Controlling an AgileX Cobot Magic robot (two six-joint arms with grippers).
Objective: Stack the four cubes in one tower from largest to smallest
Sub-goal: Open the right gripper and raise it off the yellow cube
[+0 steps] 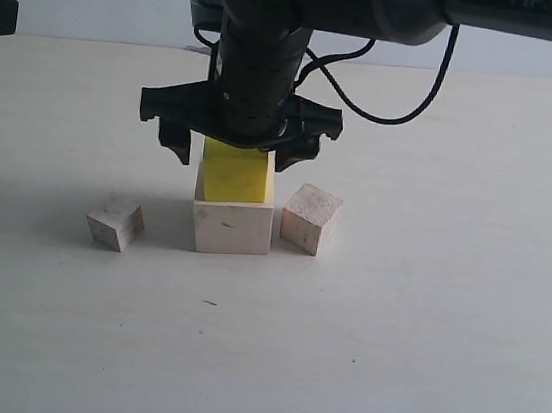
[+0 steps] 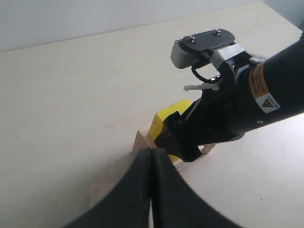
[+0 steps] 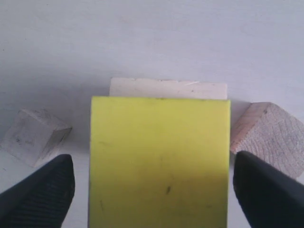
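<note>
By my black right gripper (image 1: 234,159) I saw a yellow cube (image 1: 235,179), cream large cube (image 1: 232,229), tan-grained medium cube (image 1: 311,218) and greyish small cube (image 1: 116,223).

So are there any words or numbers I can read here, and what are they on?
"PIF": white letters on the right arm, cut off at the picture's top edge, so unsure.
Orange label on that arm: print too small to read.
Warning triangle beside it: symbol too small to tell.
Yellow cube: no writing.
</note>
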